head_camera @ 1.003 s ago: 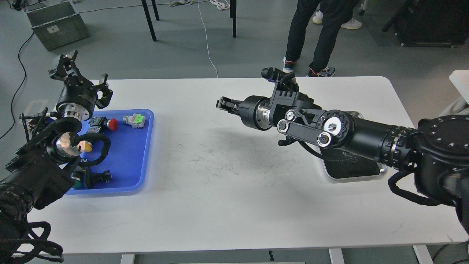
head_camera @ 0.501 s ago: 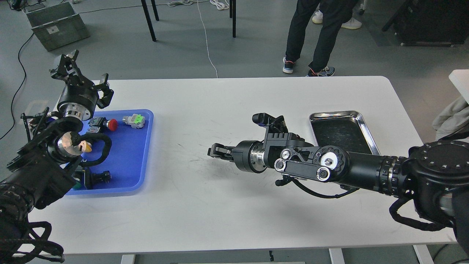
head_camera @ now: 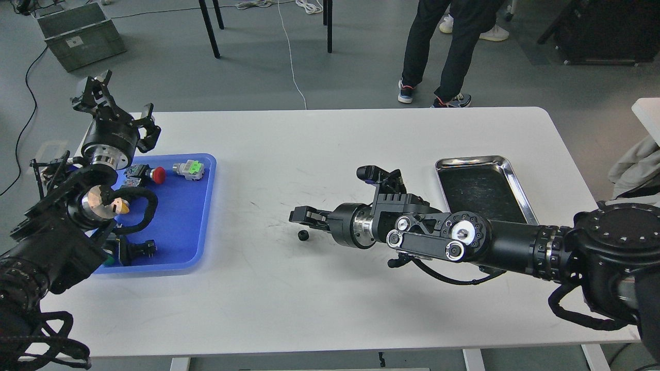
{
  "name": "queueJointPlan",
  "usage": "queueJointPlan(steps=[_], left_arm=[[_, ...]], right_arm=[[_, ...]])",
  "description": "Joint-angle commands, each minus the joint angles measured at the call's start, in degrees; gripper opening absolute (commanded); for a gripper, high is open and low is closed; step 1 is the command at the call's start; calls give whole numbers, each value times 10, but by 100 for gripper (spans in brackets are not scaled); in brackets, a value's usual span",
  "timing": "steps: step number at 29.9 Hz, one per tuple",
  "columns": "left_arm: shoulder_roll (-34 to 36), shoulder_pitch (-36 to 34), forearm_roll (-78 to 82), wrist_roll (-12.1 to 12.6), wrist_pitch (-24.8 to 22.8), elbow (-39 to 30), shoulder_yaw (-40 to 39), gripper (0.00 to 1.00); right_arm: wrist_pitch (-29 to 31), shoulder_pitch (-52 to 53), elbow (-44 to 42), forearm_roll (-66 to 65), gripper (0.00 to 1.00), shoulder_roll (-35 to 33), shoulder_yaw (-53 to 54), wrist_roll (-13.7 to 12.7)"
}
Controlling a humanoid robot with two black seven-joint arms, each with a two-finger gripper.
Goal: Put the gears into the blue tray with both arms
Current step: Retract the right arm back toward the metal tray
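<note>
One gear (head_camera: pixel 303 235), a tiny black toothed wheel, lies loose on the white table near its middle. My right gripper (head_camera: pixel 297 216) hovers just above and slightly left of it, pointing left, open, with nothing seen between its fingers. The blue tray (head_camera: pixel 180 221) sits at the table's left side, well left of the gear. My left gripper (head_camera: pixel 119 105) is raised over the tray's far left corner, its claws spread open and empty.
Red (head_camera: pixel 153 175), green (head_camera: pixel 190 168) and yellow (head_camera: pixel 121 206) capped push-buttons lie in the blue tray. A steel tray (head_camera: pixel 510 180) with a dark inside sits at the right, behind my right arm. A person's legs (head_camera: pixel 443 51) stand beyond the far edge.
My right arm swung from nearer the far edge down toward the table's middle. The gear now lies on the table under the gripper, where none showed before. The left arm barely moved.
</note>
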Motion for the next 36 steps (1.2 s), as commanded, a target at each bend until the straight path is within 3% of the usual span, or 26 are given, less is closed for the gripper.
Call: queueJointPlan(steps=[1,11,20,26,31,36], left_arm=[[1,0,0,0,0,0,0,98],[10,-1,-9,5,2,6,-11,98],[21,-12,3,4,-2,-20,-1,98],[68,-5,79,7,46,-195,2,98],[111,-2,160,6,108,-358,65,98],[129,1,341,5,142,-443,134,98]], right_arm=[[-26,0,-2,2,88,0,1,0],[-37,8,-54,3,90,0,88,0],[-31,14,-124,32,92,0,288,0],[-17,14,-118,166,92,-7,385,-8],[41,4,-113,287,92,-139,441,-9],[100,-55,-112,360,92,-249,514,-12]])
